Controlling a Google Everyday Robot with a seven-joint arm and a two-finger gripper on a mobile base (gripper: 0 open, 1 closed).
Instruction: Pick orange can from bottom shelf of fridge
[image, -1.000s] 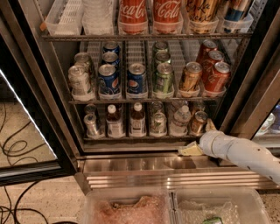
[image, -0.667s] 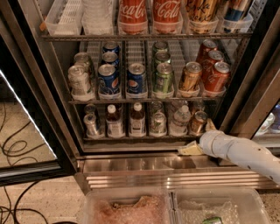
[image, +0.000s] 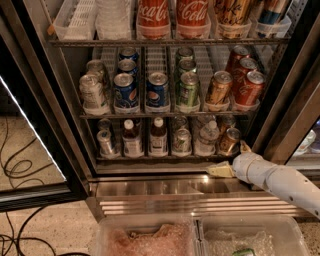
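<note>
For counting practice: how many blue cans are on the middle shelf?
4 blue cans: three in one lane, front, middle, back; one in the next lane right. More may hide. The gripper is by the orange can.

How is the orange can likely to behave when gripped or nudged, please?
The orange can looks rigid, smooth metal, so possibly slippery. Slim and upright, it may tip if nudged. The open gripper sits just below-right of it.
</note>
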